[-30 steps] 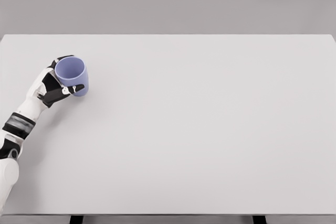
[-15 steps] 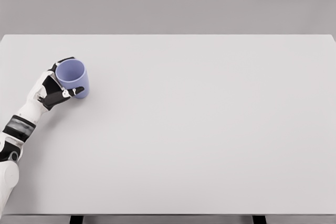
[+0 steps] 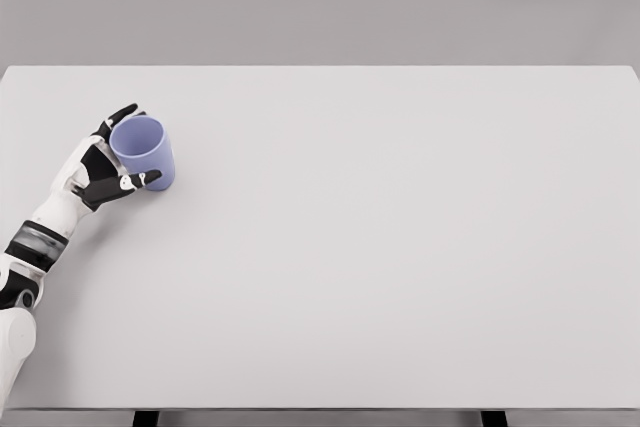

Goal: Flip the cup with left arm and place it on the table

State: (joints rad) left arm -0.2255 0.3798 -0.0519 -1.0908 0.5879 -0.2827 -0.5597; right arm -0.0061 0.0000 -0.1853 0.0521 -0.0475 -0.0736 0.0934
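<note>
The cup [image 3: 146, 154] now stands upright with its mouth up on the table [image 3: 400, 247], near the left edge toward the far side, and it has shifted slightly right of where it sat half a second ago. The left hand [image 3: 103, 163] has loosened since then: its fingers [image 3: 122, 113] have straightened and spread, the thumb pointing along the cup's near side and the upper fingers reaching past its far rim, so the hand brackets the cup loosely rather than wrapping it. Whether any fingertip touches the cup cannot be told.
</note>
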